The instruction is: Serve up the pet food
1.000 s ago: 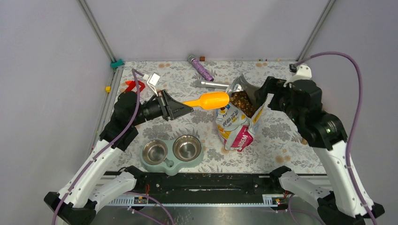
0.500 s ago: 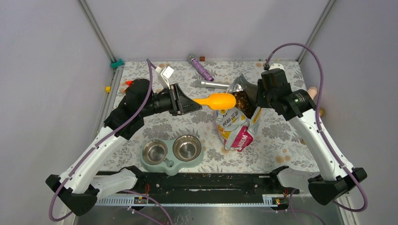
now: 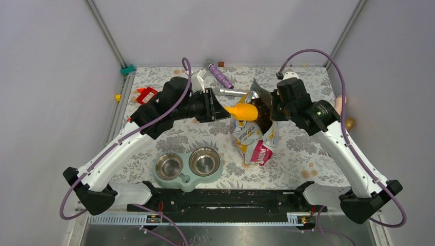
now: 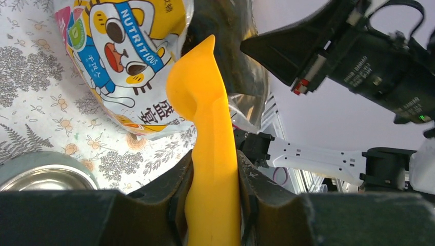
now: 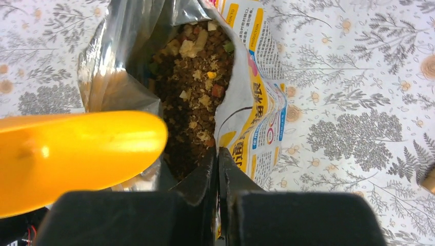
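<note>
A pale green feeder (image 3: 182,179) with two shiny bowls (image 3: 204,161) sits at 7 o'clock on the flowery cloth (image 3: 308,148). A purple stick (image 3: 220,76) lies at 12 o'clock, a red thing (image 3: 147,95) at 10 o'clock.

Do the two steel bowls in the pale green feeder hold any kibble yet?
No, both round steel bowls show only bare shiny metal from above.

I'm looking down on a grey floral-patterned table (image 3: 318,154), evenly lit, closed in by plain pale lilac walls (image 3: 225,31), with slanting aluminium posts (image 3: 105,33) at the back corners and a black rail (image 3: 225,197) along its near edge
</note>
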You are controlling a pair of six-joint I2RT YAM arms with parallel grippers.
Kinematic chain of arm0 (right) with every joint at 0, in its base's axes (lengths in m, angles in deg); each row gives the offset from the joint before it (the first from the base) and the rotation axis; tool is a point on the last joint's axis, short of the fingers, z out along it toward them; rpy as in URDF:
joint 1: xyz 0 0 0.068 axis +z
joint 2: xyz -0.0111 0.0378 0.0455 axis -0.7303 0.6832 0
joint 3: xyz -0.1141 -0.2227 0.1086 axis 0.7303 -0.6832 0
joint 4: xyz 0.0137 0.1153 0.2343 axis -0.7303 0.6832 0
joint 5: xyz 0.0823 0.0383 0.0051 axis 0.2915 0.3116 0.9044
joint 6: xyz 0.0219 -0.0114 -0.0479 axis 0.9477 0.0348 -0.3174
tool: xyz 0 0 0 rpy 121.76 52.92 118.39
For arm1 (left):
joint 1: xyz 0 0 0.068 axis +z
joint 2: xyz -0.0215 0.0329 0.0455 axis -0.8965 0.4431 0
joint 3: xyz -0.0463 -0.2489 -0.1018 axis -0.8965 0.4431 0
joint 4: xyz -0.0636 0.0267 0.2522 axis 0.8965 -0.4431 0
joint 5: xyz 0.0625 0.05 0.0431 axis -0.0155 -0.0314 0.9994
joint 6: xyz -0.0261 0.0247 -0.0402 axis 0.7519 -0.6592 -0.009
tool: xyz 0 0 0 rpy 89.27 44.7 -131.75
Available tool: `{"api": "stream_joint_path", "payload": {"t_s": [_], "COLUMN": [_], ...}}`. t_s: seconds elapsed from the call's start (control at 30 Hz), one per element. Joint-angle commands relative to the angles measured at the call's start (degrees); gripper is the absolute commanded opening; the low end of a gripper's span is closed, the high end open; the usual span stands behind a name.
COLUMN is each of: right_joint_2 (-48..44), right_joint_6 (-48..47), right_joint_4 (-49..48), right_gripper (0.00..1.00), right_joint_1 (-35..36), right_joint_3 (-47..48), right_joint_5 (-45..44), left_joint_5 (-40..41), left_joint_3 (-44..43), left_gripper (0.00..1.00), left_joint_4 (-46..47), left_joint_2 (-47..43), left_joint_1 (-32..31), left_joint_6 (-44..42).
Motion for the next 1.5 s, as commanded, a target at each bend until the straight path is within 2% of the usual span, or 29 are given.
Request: {"api": "stream_joint_path", "payload": {"t_s": [0.0,0.1,0.23,0.53,0.67,0.77,0.97,1.03,1.13,1.3,1.47], "right_joint_2": [-2.78,-1.88,0.78,1.60,2.37,3.29,4.61,4.58,5.03,4.07,0.17], "right_joint_6": [2.00,1.30,0.29,1.97,1.81,1.25,1.36,1.35,0.48,1.59,7.27], "right_joint_4": [-5.33,-5.77,-5.91,-7.80,-8.07,-8.94,-8.88,-8.98,-9.11,-7.93,-7.96], "right_gripper": [0.00,0.00,0.00,0.00,0.00,0.00,0.00,0.00,0.00,0.00,0.00], "right_joint_1": [4.98,8.00,12.50,18.64,20.41,22.12,23.68,23.67,23.71,23.62,22.36], "right_joint_3": [3.43,4.75,7.26,7.90,7.86,7.55,7.36,7.28,7.08,4.19,-2.90], "right_joint_5": [-0.43,-2.24,-6.35,-18.88,-21.79,-23.15,-26.18,-26.83,-27.92,-30.83,-34.01], "left_joint_5": [4.89,11.05,13.64,25.44,31.24,34.92,34.80,32.67,24.95,12.95,1.27], "left_joint_3": [-4.80,-8.32,-11.91,-24.40,-24.28,-27.70,-29.45,-28.40,-24.72,-18.56,-6.07], "left_gripper": [0.00,0.00,0.00,0.00,0.00,0.00,0.00,0.00,0.00,0.00,0.00], "left_joint_4": [-3.06,-7.35,-11.11,-35.90,-39.16,-41.95,-41.95,-40.75,-33.46,-17.81,1.02], "left_joint_2": [0.63,2.43,4.93,16.86,18.87,21.88,28.63,30.55,31.85,31.31,26.55], "left_joint_1": [-1.78,-3.42,-4.28,-4.33,-4.38,-4.36,-4.44,-4.48,-4.62,-4.54,-3.49], "left_joint_6": [-0.80,-1.21,-1.18,0.33,2.10,3.11,2.53,1.79,-0.87,-0.55,4.49]}}
